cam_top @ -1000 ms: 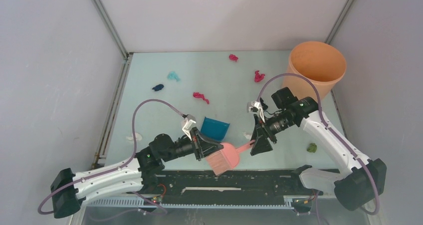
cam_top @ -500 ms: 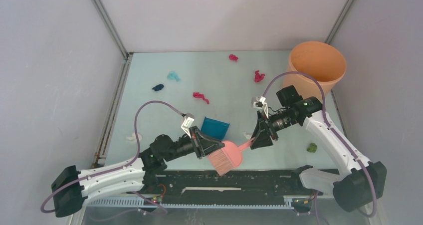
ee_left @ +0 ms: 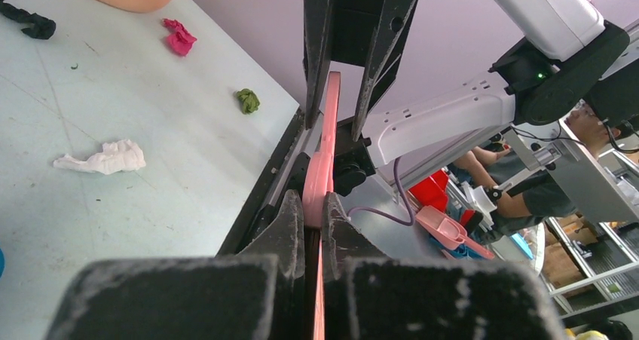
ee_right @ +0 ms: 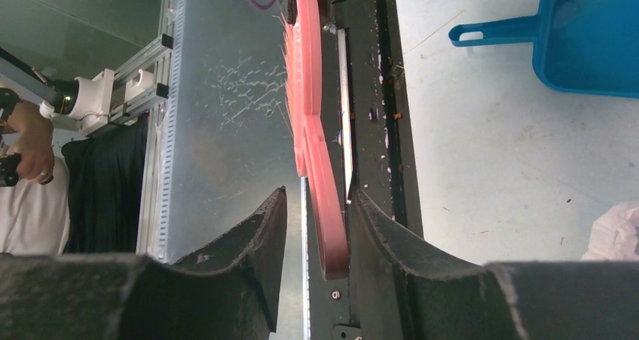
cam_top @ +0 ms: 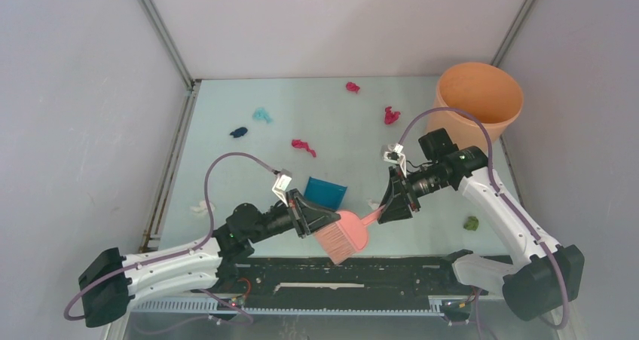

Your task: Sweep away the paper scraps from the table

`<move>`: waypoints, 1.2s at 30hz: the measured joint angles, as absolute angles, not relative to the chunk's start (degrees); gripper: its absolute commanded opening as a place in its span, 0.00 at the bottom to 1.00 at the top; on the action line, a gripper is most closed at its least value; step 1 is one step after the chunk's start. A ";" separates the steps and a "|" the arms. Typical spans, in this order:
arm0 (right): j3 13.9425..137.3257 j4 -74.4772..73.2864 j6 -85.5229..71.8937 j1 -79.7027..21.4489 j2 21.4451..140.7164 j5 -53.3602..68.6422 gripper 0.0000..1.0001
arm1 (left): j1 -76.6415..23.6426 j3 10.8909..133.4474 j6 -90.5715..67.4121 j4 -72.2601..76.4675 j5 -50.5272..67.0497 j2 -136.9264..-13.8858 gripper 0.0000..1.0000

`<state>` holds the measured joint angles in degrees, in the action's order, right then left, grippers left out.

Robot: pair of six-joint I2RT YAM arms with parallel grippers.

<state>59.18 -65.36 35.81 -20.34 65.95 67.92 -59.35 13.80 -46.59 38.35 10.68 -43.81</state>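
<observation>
My left gripper [cam_top: 322,221] is shut on the head end of the pink hand brush [cam_top: 343,234] and holds it above the table's near edge; the grip shows in the left wrist view [ee_left: 313,204]. My right gripper [cam_top: 388,206] is open, with its jaws on either side of the brush handle [ee_right: 324,182], which lies against one finger. Paper scraps lie on the mint-green table [cam_top: 422,227]: magenta ones [cam_top: 304,146] [cam_top: 391,115] [cam_top: 352,87], a teal one [cam_top: 261,114], a navy one [cam_top: 238,132], an olive one [cam_top: 471,223] and white ones [cam_top: 202,206] [cam_top: 374,204].
A blue dustpan [cam_top: 325,193] lies on the table just behind the brush; it also shows in the right wrist view [ee_right: 588,38]. An orange bucket [cam_top: 478,99] stands at the far right. Grey walls close in the table on three sides. A black rail runs along the near edge.
My left gripper has held the brush almost still. My right gripper has narrowed its open jaws around the handle's end.
</observation>
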 measured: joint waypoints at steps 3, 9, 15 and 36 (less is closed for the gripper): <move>59.18 -65.34 35.79 -20.34 65.95 68.05 0.42 | -59.27 13.78 -46.89 39.31 10.72 -44.64 0.00; 59.18 -64.82 35.42 -20.18 65.95 68.10 0.38 | -59.22 13.28 -47.62 40.71 10.98 -46.13 0.00; 59.18 -64.45 35.44 -19.94 65.98 68.29 0.26 | -59.16 13.04 -48.03 41.89 11.18 -46.35 0.00; 62.35 -59.27 30.76 -7.22 66.89 52.99 0.00 | -58.50 24.58 -37.47 1.69 -8.05 -38.28 0.71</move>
